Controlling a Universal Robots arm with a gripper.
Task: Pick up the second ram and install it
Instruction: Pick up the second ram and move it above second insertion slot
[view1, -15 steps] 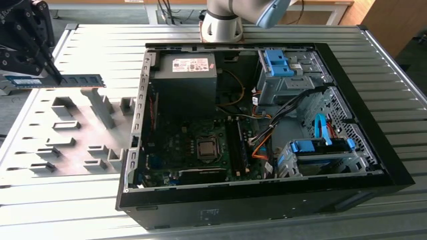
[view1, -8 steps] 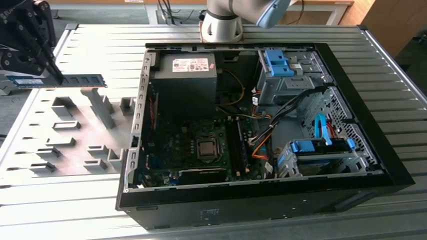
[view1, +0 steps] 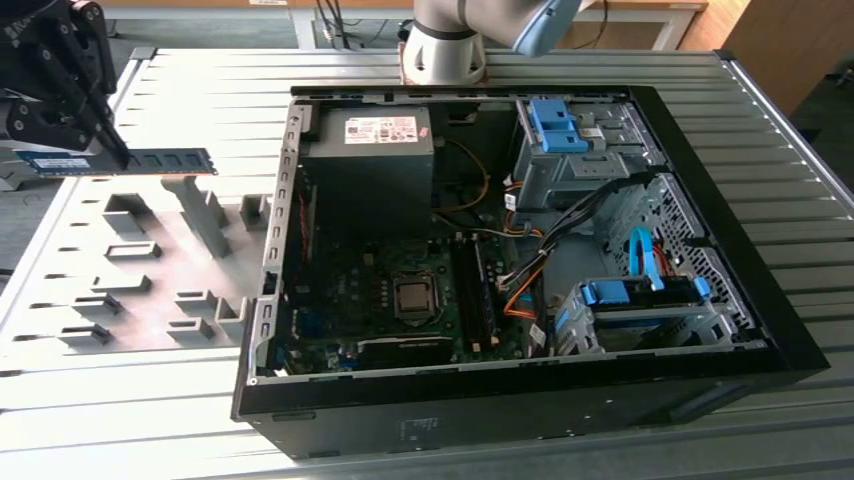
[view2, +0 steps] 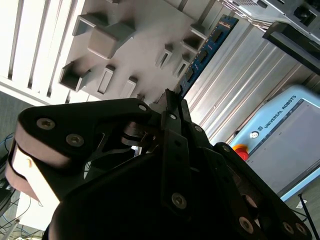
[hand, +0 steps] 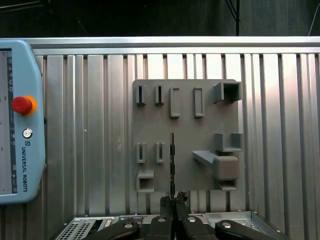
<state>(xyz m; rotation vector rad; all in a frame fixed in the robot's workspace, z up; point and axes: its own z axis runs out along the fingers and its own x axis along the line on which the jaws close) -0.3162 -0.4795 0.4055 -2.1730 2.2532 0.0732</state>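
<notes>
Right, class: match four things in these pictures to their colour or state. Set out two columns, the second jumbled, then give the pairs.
Column one
1. second ram
2. fixture plate
3. computer case
4. teach pendant

Column two
A. light blue, with a red button
B. black, its side open
C. held in the shut gripper
D. grey, flat on the table

Pairs: 1-C, 2-D, 3-B, 4-A

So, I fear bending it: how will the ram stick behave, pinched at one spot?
The second ram looks stiff: it juts level from the gripper without sagging. Probably light, since it is a thin board, a line edge-on in the first wrist view. Its exposed chips seem fragile, so knocks could harm it.
</notes>
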